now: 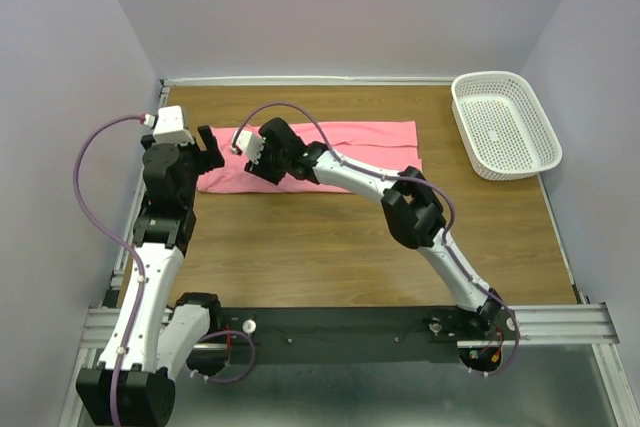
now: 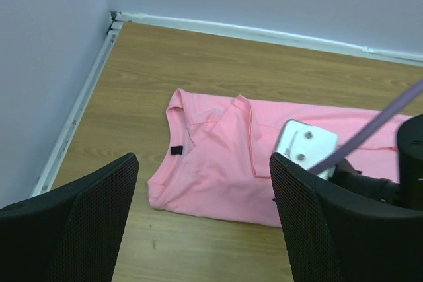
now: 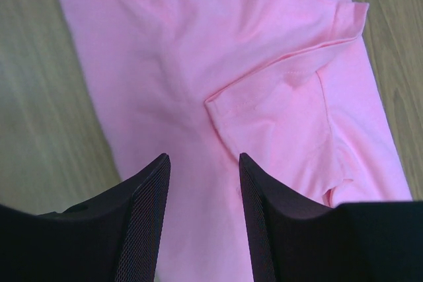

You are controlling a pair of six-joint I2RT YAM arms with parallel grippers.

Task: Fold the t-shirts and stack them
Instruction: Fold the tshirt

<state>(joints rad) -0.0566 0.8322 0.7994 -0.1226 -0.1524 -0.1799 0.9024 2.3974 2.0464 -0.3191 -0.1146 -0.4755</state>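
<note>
A salmon-pink t-shirt [image 1: 350, 152] lies folded into a long strip across the back of the wooden table. In the left wrist view the t-shirt [image 2: 211, 176] shows its neck end with a black label. In the right wrist view the t-shirt [image 3: 218, 51] shows a folded-in sleeve. My left gripper [image 1: 208, 147] is open and empty, at the shirt's left end [image 2: 203, 166]. My right gripper [image 1: 268, 165] is open just above the shirt's left part, with cloth showing between its jaws [image 3: 201, 163]. Nothing is held.
A white perforated basket [image 1: 497, 76] stands at the back right corner. Walls close the left, back and right sides. The right arm's white wrist camera [image 2: 305, 144] hangs over the shirt, close to my left gripper. Bare wood [image 1: 330, 247] lies in front of the shirt.
</note>
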